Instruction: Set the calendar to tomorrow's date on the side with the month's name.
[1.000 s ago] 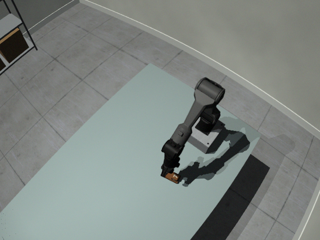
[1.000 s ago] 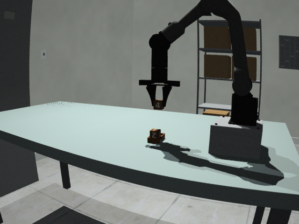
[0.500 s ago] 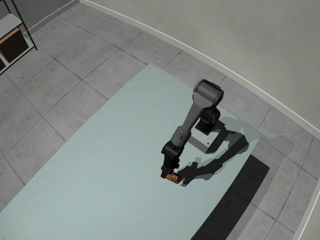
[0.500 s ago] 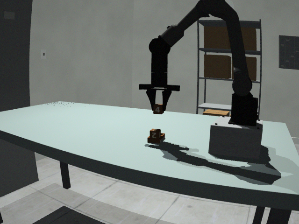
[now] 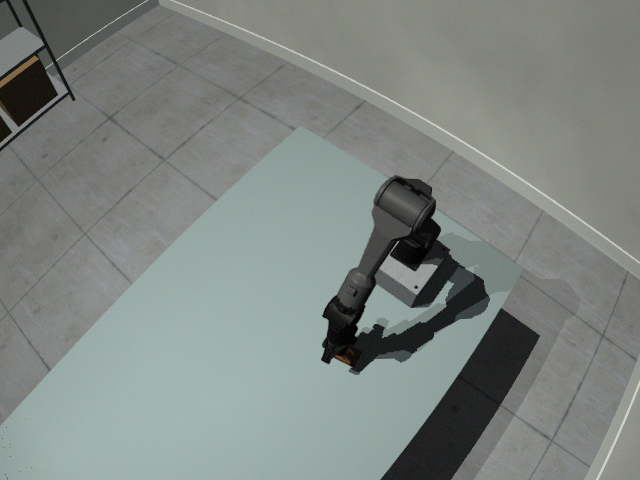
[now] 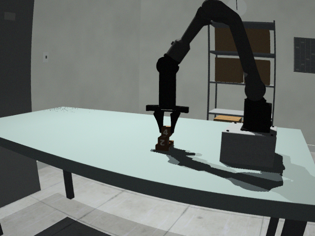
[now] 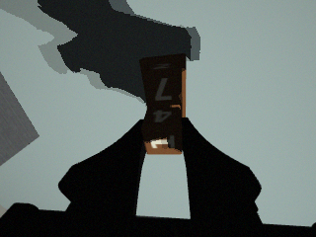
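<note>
My gripper (image 6: 166,129) points straight down and is shut on a brown cube (image 6: 166,132) whose side shows a 4. It holds the cube just over the small brown tray (image 6: 164,146), close to the second cube (image 6: 162,141), which stands in the tray and shows a 2. In the wrist view the held cube (image 7: 162,129) sits between my fingers, and the second cube (image 7: 162,88) lies right beyond it with a 7 on top. I cannot tell if the held cube touches the tray floor. In the overhead view my gripper (image 5: 334,356) hides most of the tray (image 5: 345,361).
The arm's grey base block (image 6: 247,147) stands on the table to the right of the tray. A metal shelf (image 6: 240,71) with boxes stands behind the table. The table's near edge (image 6: 152,185) runs in front.
</note>
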`<state>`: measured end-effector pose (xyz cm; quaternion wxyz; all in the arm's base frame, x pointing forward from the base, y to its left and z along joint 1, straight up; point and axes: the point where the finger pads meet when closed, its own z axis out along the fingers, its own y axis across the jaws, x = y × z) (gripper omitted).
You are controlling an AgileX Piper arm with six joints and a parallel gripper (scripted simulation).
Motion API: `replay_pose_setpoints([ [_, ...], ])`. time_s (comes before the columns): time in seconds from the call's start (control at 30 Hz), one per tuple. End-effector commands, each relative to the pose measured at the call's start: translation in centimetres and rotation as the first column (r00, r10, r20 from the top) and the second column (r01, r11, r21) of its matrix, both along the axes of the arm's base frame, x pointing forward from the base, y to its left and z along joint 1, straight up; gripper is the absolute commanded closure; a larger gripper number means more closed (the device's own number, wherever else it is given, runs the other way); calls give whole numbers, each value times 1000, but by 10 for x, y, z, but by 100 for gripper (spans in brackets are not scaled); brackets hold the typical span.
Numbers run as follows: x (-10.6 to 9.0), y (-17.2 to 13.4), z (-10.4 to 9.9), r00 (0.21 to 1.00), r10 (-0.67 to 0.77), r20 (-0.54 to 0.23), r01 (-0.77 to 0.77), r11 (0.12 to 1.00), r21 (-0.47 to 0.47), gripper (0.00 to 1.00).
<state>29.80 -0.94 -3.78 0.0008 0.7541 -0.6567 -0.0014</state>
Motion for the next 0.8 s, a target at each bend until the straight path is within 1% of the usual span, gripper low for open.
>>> replay_pose_setpoints([
  [0.0, 0, 0, -6, 1000, 0, 1, 0, 1000, -1, 62],
  [0.2, 1, 0, -17, 1000, 0, 2, 0, 1000, -1, 62],
  [0.77, 2, 0, -17, 1000, 0, 4, 0, 1000, -1, 62],
])
